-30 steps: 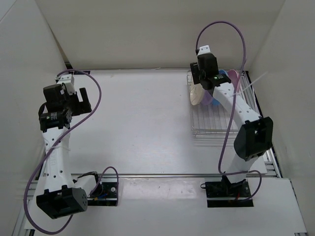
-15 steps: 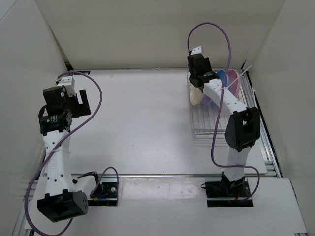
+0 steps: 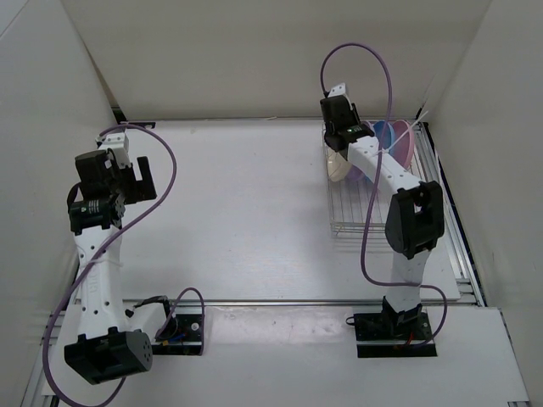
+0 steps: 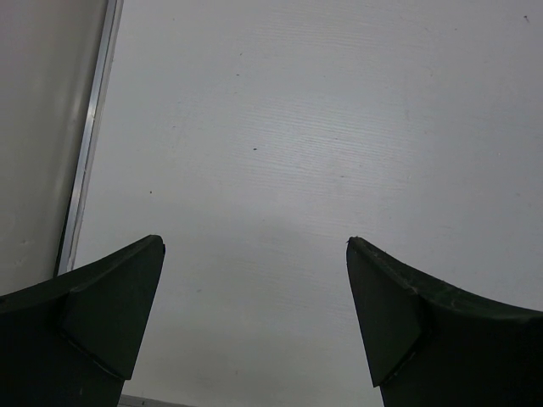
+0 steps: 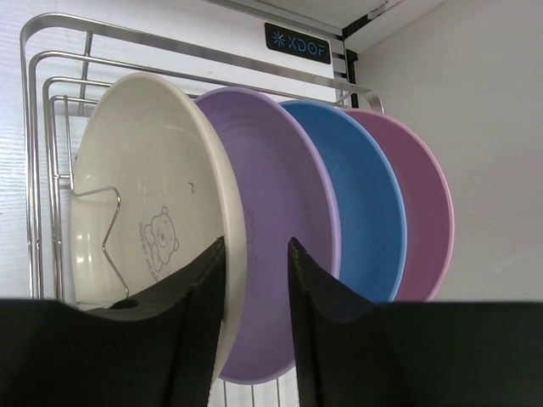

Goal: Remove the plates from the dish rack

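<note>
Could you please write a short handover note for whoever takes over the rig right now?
The left gripper is open above the white table, holding nothing.
The right gripper is open, its fingers either side of the rim of the cream-white round plastic plate, not yet clamped.
That plate, the lilac-purple plate, the blue plate and the pink plate all stand on edge in the silver wire dish rack.
Done: no plate unloaded.
Left: grip, lift out and set down all four, probably cream-white first.
</note>
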